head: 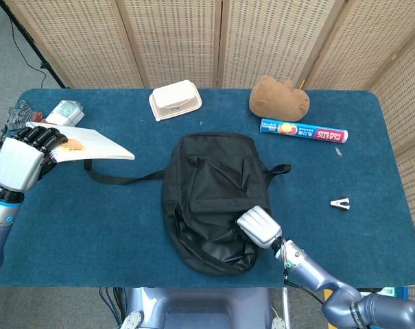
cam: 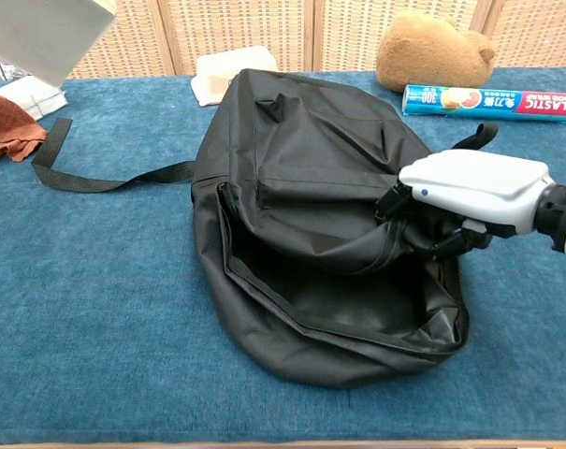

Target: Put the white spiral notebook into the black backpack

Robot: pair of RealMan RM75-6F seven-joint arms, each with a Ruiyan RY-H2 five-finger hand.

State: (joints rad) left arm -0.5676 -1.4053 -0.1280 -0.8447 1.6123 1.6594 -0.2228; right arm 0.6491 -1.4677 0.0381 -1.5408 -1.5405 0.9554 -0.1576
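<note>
**Cloth, plastic and paper**

The black backpack (cam: 329,234) is matt woven cloth (creased, faintly sheened). Blue napped fabric covers the worktop (cam: 95,309). The right hand (cam: 474,187) has a smooth, glossy white plastic shell. The white spiral notebook (head: 90,142) looks like matt paper.

"plastic" and "300" on the blue wrap box (cam: 491,101)
</note>
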